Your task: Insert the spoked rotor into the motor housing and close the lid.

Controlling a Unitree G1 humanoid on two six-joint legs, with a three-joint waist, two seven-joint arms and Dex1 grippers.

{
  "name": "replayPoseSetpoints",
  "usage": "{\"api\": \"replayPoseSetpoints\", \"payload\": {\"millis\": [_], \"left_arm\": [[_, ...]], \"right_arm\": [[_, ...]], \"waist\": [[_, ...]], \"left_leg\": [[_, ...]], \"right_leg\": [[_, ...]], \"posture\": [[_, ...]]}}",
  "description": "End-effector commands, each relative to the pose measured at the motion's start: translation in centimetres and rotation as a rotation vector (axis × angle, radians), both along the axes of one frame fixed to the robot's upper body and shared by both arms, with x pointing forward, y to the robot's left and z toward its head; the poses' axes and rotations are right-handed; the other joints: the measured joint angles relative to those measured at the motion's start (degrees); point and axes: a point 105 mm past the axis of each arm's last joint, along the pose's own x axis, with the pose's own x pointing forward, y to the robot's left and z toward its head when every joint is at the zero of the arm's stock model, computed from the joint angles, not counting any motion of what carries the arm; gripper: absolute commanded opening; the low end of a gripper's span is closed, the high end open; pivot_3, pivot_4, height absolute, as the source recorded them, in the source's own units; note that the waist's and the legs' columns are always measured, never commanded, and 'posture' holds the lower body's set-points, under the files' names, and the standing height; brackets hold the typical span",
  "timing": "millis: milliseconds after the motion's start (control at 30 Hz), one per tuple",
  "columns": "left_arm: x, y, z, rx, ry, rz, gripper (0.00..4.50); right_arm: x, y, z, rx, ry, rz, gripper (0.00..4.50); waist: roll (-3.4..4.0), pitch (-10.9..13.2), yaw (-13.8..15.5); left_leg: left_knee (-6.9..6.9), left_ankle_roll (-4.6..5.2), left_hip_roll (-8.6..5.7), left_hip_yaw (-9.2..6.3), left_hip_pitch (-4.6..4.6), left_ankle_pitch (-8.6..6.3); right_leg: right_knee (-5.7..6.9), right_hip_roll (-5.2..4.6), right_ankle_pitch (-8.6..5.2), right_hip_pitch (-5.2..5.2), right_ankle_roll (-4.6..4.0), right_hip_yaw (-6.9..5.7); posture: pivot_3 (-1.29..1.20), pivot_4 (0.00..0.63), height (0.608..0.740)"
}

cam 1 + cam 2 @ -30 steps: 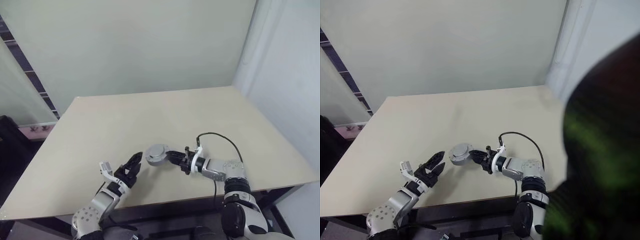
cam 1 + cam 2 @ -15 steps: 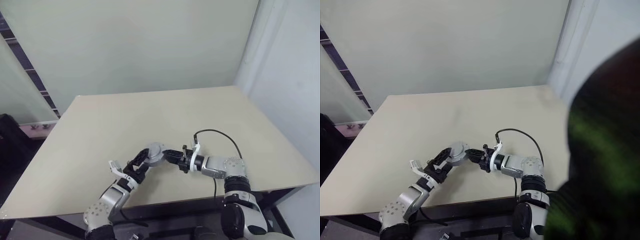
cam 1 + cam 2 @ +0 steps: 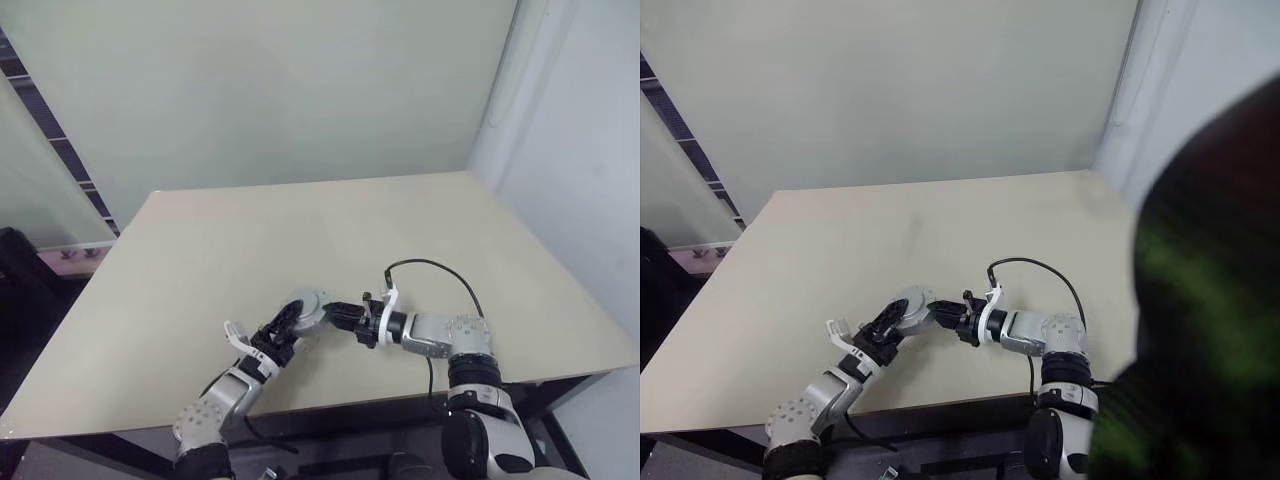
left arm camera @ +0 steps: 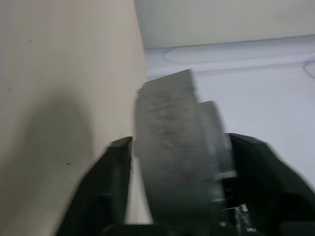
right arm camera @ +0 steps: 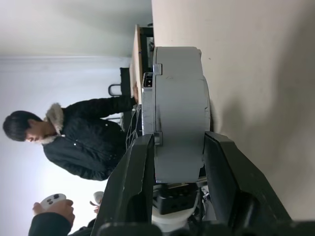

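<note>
The motor housing [image 3: 312, 303] is a squat grey round body held a little above the table, near its front edge. My right gripper [image 3: 336, 311] comes in from the right and is shut on it, one finger on each flat face [image 5: 179, 98]. My left gripper [image 3: 284, 326] reaches up from the lower left and straddles the housing's other side [image 4: 167, 147]. Whether it presses on the housing cannot be made out. The spoked rotor is hidden. I cannot make out the lid apart from the grey body.
The beige table [image 3: 300, 230] stretches wide behind the grippers, with walls at the back and right. A black cable [image 3: 440, 268] loops over my right wrist. A person in a dark jacket [image 5: 78, 137] stands beyond the table's edge. A dark blurred shape [image 3: 1210, 300] covers the right side.
My left gripper, open and apart from the housing a second ago, has moved right and now sits around it. The right gripper kept the housing nearly still.
</note>
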Motion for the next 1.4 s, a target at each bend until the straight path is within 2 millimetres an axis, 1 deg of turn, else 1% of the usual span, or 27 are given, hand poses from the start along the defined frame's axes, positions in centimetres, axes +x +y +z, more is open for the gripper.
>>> {"api": "replayPoseSetpoints", "payload": {"millis": [33, 167, 267, 400, 467, 533, 600, 767, 800, 867, 967, 1000, 1100, 1200, 1233, 1300, 1333, 1400], "left_arm": [[0.2, -0.5, 1.0, -0.018, -0.044, -0.035, 2.16], [0.3, -0.6, 1.2, -0.022, -0.048, -0.047, 2.16], [0.4, -0.7, 1.3, -0.024, -0.055, -0.05, 2.16], [0.6, -0.8, 1.4, -0.024, -0.061, -0.046, 2.15], [0.7, -0.8, 1.4, -0.02, -0.062, -0.04, 2.14], [0.8, -0.8, 1.5, -0.026, -0.066, -0.028, 2.14], [0.8, -0.8, 1.5, -0.028, -0.068, -0.023, 2.03], [0.8, -1.1, 1.7, -0.038, -0.074, -0.014, 2.02], [0.9, -1.0, 1.8, -0.039, -0.078, -0.008, 2.01], [1.0, -0.7, 1.9, -0.031, -0.088, 0.015, 2.01], [1.4, 0.3, 2.3, -0.007, -0.107, 0.066, 2.01], [1.8, 1.1, 2.4, 0.038, -0.111, 0.115, 2.01], [3.4, 4.4, 2.4, 0.252, -0.102, 0.299, 2.01], [4.4, 7.3, 2.3, 0.501, -0.089, 0.424, 2.01], [4.5, 7.8, 2.4, 0.547, -0.095, 0.441, 2.01], [4.8, 9.5, 3.2, 0.696, -0.13, 0.496, 2.01], [5.0, 10.0, 3.5, 0.744, -0.14, 0.51, 2.01], [5.2, 10.7, 4.4, 0.826, -0.184, 0.523, 2.01]], "right_arm": [[-0.7, 3.1, 3.5, 0.161, -0.074, 0.051, 1.21], [-0.8, 3.2, 3.5, 0.157, -0.083, 0.054, 1.21], [-0.8, 3.3, 3.6, 0.134, -0.129, 0.057, 1.21], [-0.8, 3.3, 3.3, 0.086, -0.173, 0.054, 1.21], [-0.3, 3.1, 3.1, 0.063, -0.205, 0.016, 1.21], [0.0, 2.9, 3.1, 0.053, -0.234, -0.008, 1.93], [0.1, 2.8, 3.2, 0.061, -0.246, -0.011, 2.5], [0.1, 2.8, 3.4, 0.084, -0.238, -0.015, 4.36], [0.2, 2.8, 3.4, 0.09, -0.232, -0.019, 4.5], [0.5, 2.6, 3.1, 0.073, -0.213, -0.044, 4.5], [1.1, 2.2, 2.5, 0.018, -0.226, -0.082, 4.5], [1.3, 2.1, 2.4, -0.014, -0.262, -0.098, 4.5], [1.7, 1.6, 2.7, -0.109, -0.42, -0.127, 4.5], [1.6, 1.5, 3.0, -0.191, -0.582, -0.118, 4.5], [1.5, 1.6, 3.0, -0.205, -0.615, -0.113, 4.5], [1.1, 1.7, 3.1, -0.266, -0.74, -0.085, 4.5], [0.9, 1.8, 3.1, -0.298, -0.801, -0.071, 4.5], [0.5, 2.0, 3.0, -0.366, -0.934, -0.03, 4.5]], "waist": [[0.0, 0.0, 0.0], [0.0, 0.0, 0.0], [0.0, 0.0, 0.0], [0.0, 0.0, 0.0], [0.0, 0.0, 0.0], [0.0, 0.0, 0.0], [0.0, 0.0, 0.0], [0.0, 0.0, 0.0], [0.0, 0.0, 0.0], [0.0, 0.0, 0.1], [0.0, 0.0, 0.1], [0.0, 0.0, 0.1], [-0.01, 0.0, -0.1], [-0.01, 0.0, -0.1], [-0.01, 0.0, 0.0], [-0.02, 0.0, 0.1], [-0.03, 0.0, 0.2], [-0.04, 0.0, 0.8]], "left_leg": [[0.0, 0.0, 0.0, 0.0, 0.0, 0.0], [0.0, 0.0, 0.0, -0.01, 0.0, 0.0], [0.0, 0.0, 0.0, 0.0, 0.0, 0.0], [0.0, 0.0, 0.0, -0.01, 0.0, 0.0], [0.0, 0.0, 0.0, 0.0, 0.0, 0.0], [0.0, 0.0, 0.0, 0.0, 0.0, 0.0], [0.0, 0.0, 0.0, -0.01, 0.0, 0.0], [0.01, 0.0, -0.01, -0.01, 0.0, 0.0], [0.01, 0.0, -0.01, -0.01, 0.0, 0.0], [0.01, 0.0, -0.01, -0.01, 0.0, 0.0], [0.01, 0.0, -0.01, 0.0, -0.01, 0.0], [0.01, 0.0, -0.01, -0.01, 0.0, 0.0], [0.01, 0.0, 0.01, 0.01, 0.02, 0.0], [-0.02, -0.02, 0.07, 0.02, 0.08, 0.0], [-0.02, -0.02, 0.09, 0.02, 0.09, 0.0], [-0.03, -0.04, 0.07, 0.01, 0.09, -0.01], [-0.03, -0.05, 0.05, 0.01, 0.08, -0.01], [-0.02, -0.06, 0.0, 0.01, 0.05, -0.02]], "right_leg": [[-0.01, 0.0, 0.0, 0.0, 0.0, 0.0], [0.0, 0.0, 0.0, 0.0, 0.0, 0.0], [0.0, 0.0, 0.0, 0.0, 0.0, 0.0], [0.0, 0.0, 0.0, 0.0, 0.01, 0.0], [-0.01, 0.0, 0.01, 0.0, 0.01, 0.01], [-0.01, 0.0, 0.01, 0.0, 0.01, 0.01], [-0.01, 0.0, 0.01, 0.0, 0.02, 0.01], [-0.01, 0.0, 0.01, 0.0, 0.02, 0.02], [-0.01, 0.0, 0.01, 0.0, 0.02, 0.02], [-0.01, 0.0, 0.01, 0.0, 0.02, 0.02], [-0.02, 0.0, 0.01, 0.0, 0.02, 0.02], [-0.01, 0.0, 0.01, 0.0, 0.02, 0.02], [-0.01, 0.0, 0.01, 0.0, 0.02, 0.02], [0.01, 0.06, 0.02, 0.0, 0.02, 0.02], [0.01, 0.08, 0.02, 0.0, 0.02, 0.02], [0.01, 0.08, 0.03, 0.0, 0.02, 0.03], [0.0, 0.07, 0.03, 0.0, 0.03, 0.05], [-0.05, 0.05, 0.05, 0.0, 0.06, 0.08]], "posture": [[0.0, 0.0, 0.74], [0.0, 0.0, 0.74], [0.0, 0.0, 0.74], [0.0, 0.0, 0.74], [0.0, 0.0, 0.74], [0.0, 0.0, 0.74], [0.0, 0.0, 0.74], [0.0, 0.0, 0.74], [0.0, 0.0, 0.74], [0.0, 0.0, 0.74], [0.0, 0.0, 0.74], [0.0, 0.0, 0.74], [0.0, 0.0, 0.74], [0.0, 0.0, 0.74], [0.0, 0.0, 0.74], [0.0, 0.0, 0.74], [0.0, 0.0, 0.74], [0.0, 0.0, 0.74]]}}
